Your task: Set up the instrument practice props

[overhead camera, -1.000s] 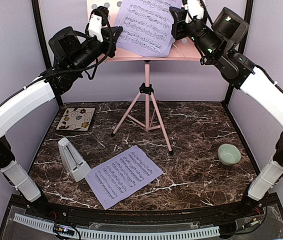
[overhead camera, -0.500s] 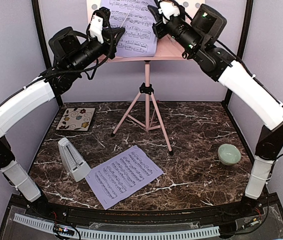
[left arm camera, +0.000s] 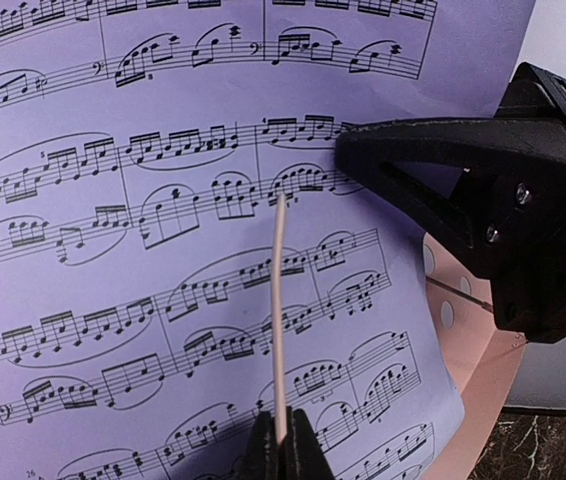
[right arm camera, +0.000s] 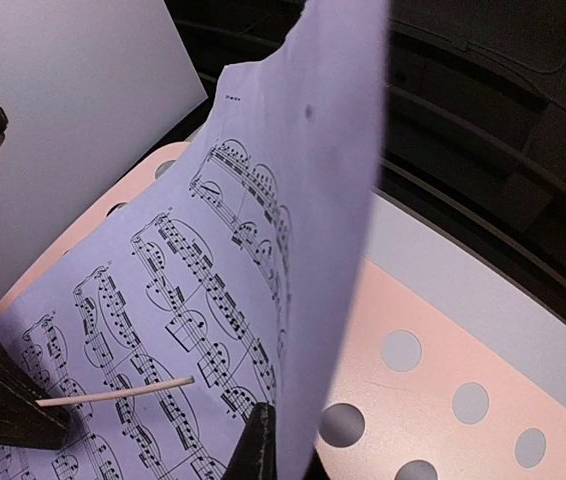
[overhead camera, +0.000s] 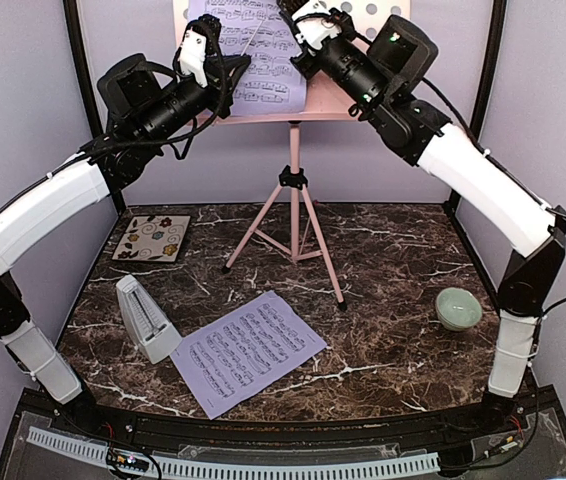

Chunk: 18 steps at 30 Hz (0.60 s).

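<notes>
The right end effector (right arm camera: 263, 442) pinches the edge of the curling lavender page (left arm camera: 163, 250) against the pink stand (right arm camera: 443, 350), while the left end effector (left arm camera: 279, 450), clamped on a thin cream stick (left arm camera: 279, 300), points it at the printed staves.

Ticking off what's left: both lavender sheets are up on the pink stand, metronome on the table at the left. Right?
No. Only one lavender sheet is up on the pink stand; the second sheet lies flat on the table beside the metronome, which is at the left. The top external view shows it.
</notes>
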Available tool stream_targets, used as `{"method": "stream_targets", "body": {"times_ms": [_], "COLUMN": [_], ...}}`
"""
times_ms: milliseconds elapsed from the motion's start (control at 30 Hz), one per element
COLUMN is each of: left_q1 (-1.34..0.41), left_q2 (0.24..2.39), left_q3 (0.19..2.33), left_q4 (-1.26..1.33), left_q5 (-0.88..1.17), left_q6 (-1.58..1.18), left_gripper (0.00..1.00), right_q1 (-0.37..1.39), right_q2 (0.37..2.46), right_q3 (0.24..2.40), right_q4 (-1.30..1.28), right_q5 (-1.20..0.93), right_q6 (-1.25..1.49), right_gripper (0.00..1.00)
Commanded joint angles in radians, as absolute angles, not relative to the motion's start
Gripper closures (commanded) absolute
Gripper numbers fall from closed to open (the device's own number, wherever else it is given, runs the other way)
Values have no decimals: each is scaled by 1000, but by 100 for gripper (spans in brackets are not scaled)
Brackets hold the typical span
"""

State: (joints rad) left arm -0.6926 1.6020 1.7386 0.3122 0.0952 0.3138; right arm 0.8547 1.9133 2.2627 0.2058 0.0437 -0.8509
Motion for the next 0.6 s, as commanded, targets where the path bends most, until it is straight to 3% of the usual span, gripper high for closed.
{"method": "stream_targets", "body": {"times_ms": [0,567], "left_q1": [-697,-697], "left_q2": [1580,1582], "left_q3": [1755,1762], "left_q4": [295,289], "left_q5": [143,149], "left_q6": [313,301], "left_gripper": [100,100], "right_q1": [858,850], "right_q2": [1936,1967], "right_q3": [2300,2295], "right_q4": [293,347], "right_q5": [19,-43], "right_q6": [-939,-1017], "right_gripper": [97,91]}}
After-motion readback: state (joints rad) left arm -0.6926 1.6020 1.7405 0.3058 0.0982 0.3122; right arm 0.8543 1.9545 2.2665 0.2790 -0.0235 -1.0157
